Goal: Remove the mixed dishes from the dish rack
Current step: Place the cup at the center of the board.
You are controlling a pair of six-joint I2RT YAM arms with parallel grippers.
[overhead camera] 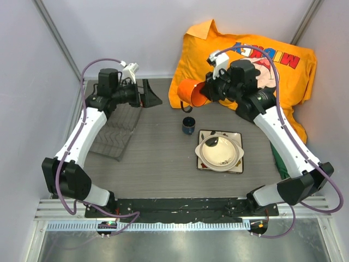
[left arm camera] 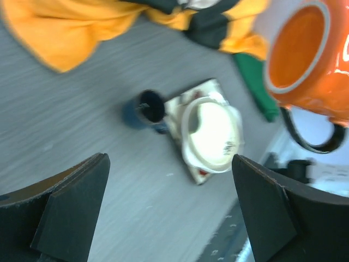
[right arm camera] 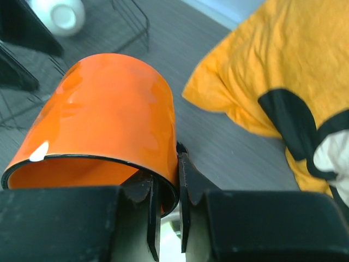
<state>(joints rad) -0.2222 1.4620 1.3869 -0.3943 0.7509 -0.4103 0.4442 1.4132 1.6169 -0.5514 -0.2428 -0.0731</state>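
My right gripper (overhead camera: 203,93) (right arm camera: 166,191) is shut on the orange mug's (overhead camera: 191,93) (right arm camera: 109,120) (left arm camera: 311,54) rim, one finger inside and one outside. The mug hangs tilted in the air above the table's back. My left gripper (overhead camera: 150,98) (left arm camera: 169,159) stands open and empty, above the dish rack's (overhead camera: 114,136) (right arm camera: 131,27) right end. On the table stand a small dark-blue cup (overhead camera: 188,126) (left arm camera: 144,109) and a large cream bowl (overhead camera: 219,153) (left arm camera: 212,134). The bowl sits on the square flowered plate (overhead camera: 203,164) (left arm camera: 177,106). A small white rounded thing (right arm camera: 60,13) lies by the rack's wires.
A yellow shirt (overhead camera: 245,54) (right arm camera: 262,71) is heaped at the back right of the table. A green cloth (overhead camera: 281,161) (left arm camera: 256,93) shows beside the right arm. Grey walls close in the left, back and right sides.
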